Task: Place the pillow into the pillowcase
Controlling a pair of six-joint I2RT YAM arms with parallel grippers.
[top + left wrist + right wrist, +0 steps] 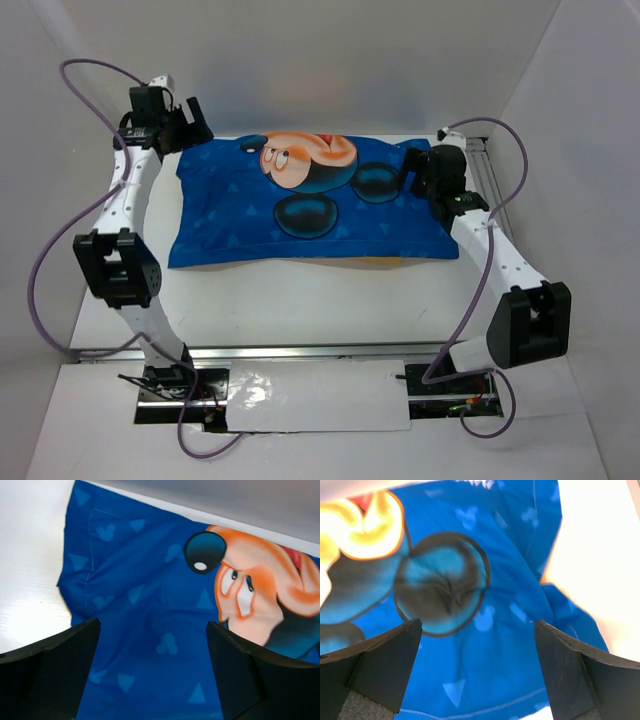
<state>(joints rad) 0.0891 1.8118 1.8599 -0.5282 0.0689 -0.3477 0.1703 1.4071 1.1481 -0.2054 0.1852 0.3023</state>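
Centre of the overhead frame: pillowcase [300, 215], blue mouse-print face up, plump, pillow presumably inside, unseen; soft, light, slippery cloth, best pinched at corners. Left gripper [152, 647] and right gripper [479, 647] hover, jaws apart

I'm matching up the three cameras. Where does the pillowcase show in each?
Top view: pillowcase lies centre, blue side up.
Left wrist: pillowcase fills most of the picture, its edge at left.
Right wrist: pillowcase fills most of the picture, its edge at right.
Shared landmark: the mouse print.
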